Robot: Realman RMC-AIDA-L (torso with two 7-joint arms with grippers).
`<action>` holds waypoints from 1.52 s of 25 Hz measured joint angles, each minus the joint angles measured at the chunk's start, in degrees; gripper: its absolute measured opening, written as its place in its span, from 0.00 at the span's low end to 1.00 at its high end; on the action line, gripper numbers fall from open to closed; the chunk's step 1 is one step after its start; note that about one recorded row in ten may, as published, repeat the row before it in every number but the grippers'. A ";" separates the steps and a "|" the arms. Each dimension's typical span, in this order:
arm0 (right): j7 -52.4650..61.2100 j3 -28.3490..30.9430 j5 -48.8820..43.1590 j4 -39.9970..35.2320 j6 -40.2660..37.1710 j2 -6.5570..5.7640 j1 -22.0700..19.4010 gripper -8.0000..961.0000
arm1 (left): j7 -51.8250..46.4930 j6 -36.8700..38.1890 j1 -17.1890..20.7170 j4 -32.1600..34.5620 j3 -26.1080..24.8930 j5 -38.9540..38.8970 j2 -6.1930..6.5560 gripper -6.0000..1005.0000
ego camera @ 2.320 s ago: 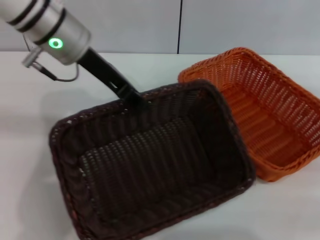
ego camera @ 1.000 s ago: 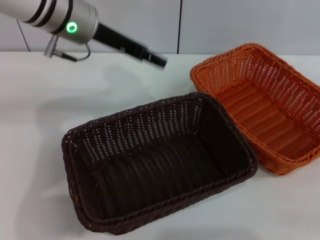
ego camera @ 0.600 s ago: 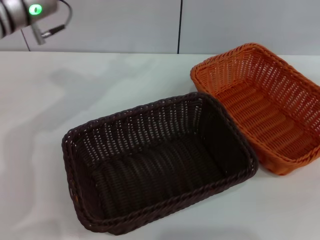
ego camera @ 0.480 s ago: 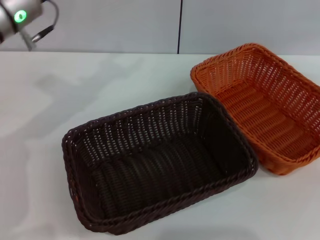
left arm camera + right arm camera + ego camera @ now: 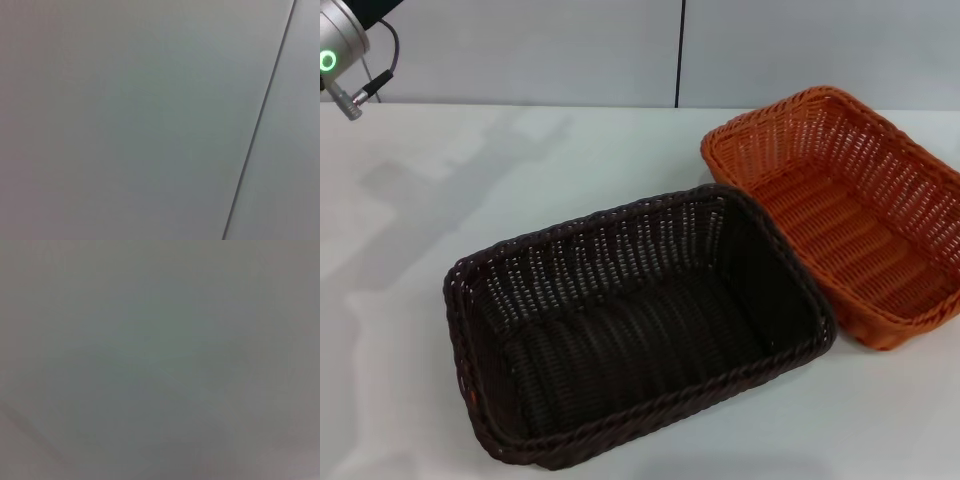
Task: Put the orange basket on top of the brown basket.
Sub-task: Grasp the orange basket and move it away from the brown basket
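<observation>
The brown basket (image 5: 630,330) rests on the white table (image 5: 470,190) at the front centre, open side up and empty. Behind it to the right lies the orange basket (image 5: 845,210), also empty, its near left corner close against the brown basket's far right corner. Of my left arm only a silver wrist segment with a green light (image 5: 335,50) shows, at the far left corner; its gripper is out of view. My right arm and gripper are out of view. Both wrist views show only plain grey surface.
A grey wall with a dark vertical seam (image 5: 680,50) runs behind the table. Bare white tabletop lies to the left of the baskets and along the front right.
My left arm let go of the brown basket's far rim, lifted and swung away to the far left until only its wrist shows. The brown basket settled flat, and both baskets have stayed still since.
</observation>
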 joint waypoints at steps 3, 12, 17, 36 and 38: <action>6.65 7.16 -11.24 -5.99 -15.95 -1.75 2.07 0.74 | 1.09 0.03 -0.31 0.38 0.01 0.06 0.02 0.83; 8.69 11.05 -36.62 -19.55 -43.34 -4.22 7.28 0.74 | 1.84 0.17 -0.37 0.56 0.00 0.27 -0.02 0.83; 9.84 10.85 -43.97 -16.79 -45.77 -3.79 10.02 0.74 | 1.73 0.21 -0.89 0.86 0.31 0.41 0.00 0.83; 20.86 16.71 -22.30 0.36 -43.53 -6.99 2.52 0.74 | 1.60 0.90 -3.72 2.25 3.86 4.60 0.58 0.83; 21.30 16.26 -22.78 1.14 -43.80 -7.17 2.34 0.74 | 1.59 1.21 -4.03 2.45 3.86 4.91 0.59 0.83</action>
